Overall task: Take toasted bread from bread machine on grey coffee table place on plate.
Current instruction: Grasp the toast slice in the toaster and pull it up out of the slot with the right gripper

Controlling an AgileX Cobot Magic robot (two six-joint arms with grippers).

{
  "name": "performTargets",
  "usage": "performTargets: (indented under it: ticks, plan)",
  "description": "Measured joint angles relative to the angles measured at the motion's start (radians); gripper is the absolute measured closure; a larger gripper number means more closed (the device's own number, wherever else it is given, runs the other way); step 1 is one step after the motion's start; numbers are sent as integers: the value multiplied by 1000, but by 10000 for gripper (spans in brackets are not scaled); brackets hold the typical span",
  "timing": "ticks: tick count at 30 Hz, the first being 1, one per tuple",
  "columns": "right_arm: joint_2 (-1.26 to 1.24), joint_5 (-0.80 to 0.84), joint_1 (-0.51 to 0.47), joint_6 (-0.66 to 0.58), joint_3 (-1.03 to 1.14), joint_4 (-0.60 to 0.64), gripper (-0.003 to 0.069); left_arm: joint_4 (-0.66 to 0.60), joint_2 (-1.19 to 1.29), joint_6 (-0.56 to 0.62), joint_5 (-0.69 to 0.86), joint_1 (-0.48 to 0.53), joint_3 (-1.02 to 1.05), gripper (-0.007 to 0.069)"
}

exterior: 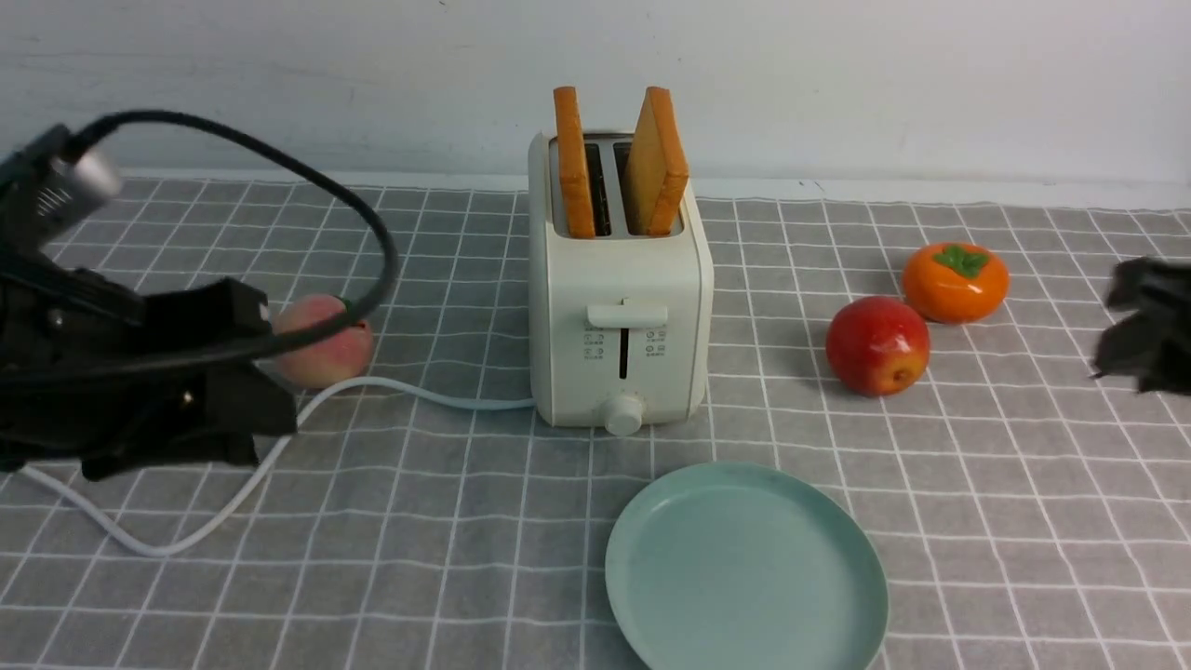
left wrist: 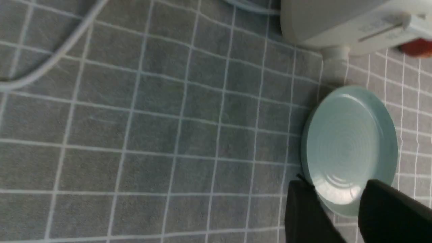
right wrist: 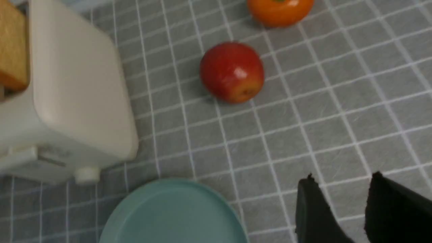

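Observation:
Two slices of toasted bread stand upright in the slots of the cream-white bread machine at mid-table; one slice edge shows in the right wrist view. The mint-green plate lies empty in front of it, also in the left wrist view and the right wrist view. My left gripper is open and empty, far left of the toaster above the cloth. My right gripper is open and empty at the right edge.
A peach lies behind my left gripper. The toaster's white cord runs left across the grey coffee table. A red apple and an orange persimmon sit right of the toaster. A white wall stands behind.

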Motion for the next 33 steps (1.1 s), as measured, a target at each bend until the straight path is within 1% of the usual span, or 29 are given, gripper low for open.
performTargets:
  ticks: [1, 3, 5, 6, 7, 9, 10, 11, 14, 15, 17, 21, 26, 33]
  plan:
    - [83, 53, 33, -116, -70, 99, 419, -50, 17, 73, 33, 0, 3, 387]
    - [195, 102, 67, -240, -173, 193, 419, -125, 28, 147, 56, 0, 3, 387]
    - [298, 136, 104, -324, -314, 262, 419, -205, 30, 207, 66, 0, 4, 387]
    - [327, 145, 119, -340, -360, 274, 419, -238, 30, 224, 67, 0, 4, 387]
    - [394, 162, 141, -363, -469, 282, 419, -284, 30, 254, 72, 0, 4, 387]
    - [449, 177, 162, -368, -563, 275, 419, -314, 30, 280, 79, 0, 4, 387]
    - [528, 196, 190, -368, -695, 247, 419, -357, 30, 315, 94, 0, 4, 387]
    - [536, 198, 193, -368, -709, 242, 419, -360, 30, 318, 96, 0, 4, 387]
    - [670, 225, 221, -350, -919, 178, 419, -378, 30, 344, 124, 0, 4, 387]
    - [677, 225, 222, -349, -919, 176, 419, -378, 30, 344, 124, 0, 4, 387]
    - [763, 228, 223, -323, -1028, 163, 416, -379, 30, 348, 131, 0, 4, 387]
    - [835, 184, 223, -289, -1096, 162, 395, -380, 30, 348, 131, 0, 4, 387]
    - [869, 144, 223, -285, -1102, 163, 363, -381, 30, 348, 132, 0, 4, 387]
    - [885, 113, 223, -284, -1104, 217, 334, -381, 30, 348, 139, 0, 4, 387]
